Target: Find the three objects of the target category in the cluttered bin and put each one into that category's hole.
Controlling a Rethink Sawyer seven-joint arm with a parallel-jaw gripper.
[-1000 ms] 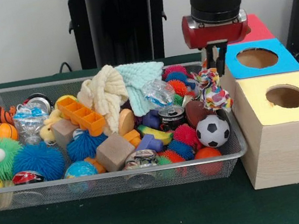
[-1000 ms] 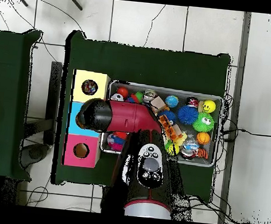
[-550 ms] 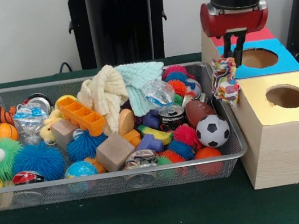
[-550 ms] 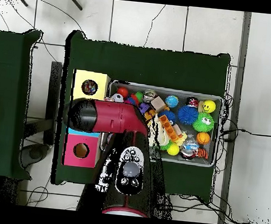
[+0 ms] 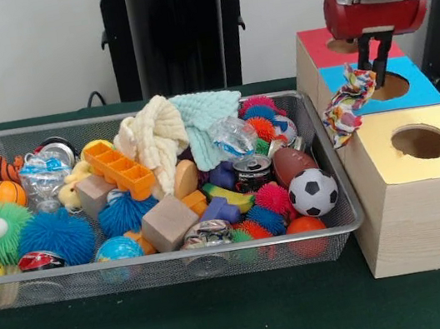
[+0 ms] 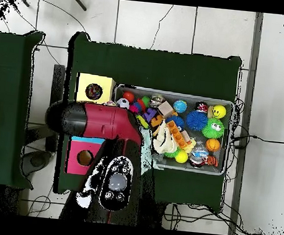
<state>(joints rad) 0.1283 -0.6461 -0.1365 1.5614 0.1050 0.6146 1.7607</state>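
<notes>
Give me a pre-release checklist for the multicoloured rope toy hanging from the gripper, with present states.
1. Grip: gripper shut on multicoloured braided rope toy, ok.
2. Toy clear of the wire mesh bin: hangs outside its rim, ok.
3. Toy over a hole: it dangles beside the blue-topped wooden box, left of its round hole, not ok.
4. Which hole suits this toy: cannot tell.
5. Blue hole unobstructed: partly hidden by gripper, cannot tell.
6. Yellow-topped wooden box's hole open: ok.

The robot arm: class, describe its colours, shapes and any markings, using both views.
The arm is a thick rounded tube in glossy red with a black end cap and a black wrist cylinder. A red collar sits above the gripper, whose jaws are thin and dark. Seen from overhead, a black panel carries grey round buttons.
</notes>
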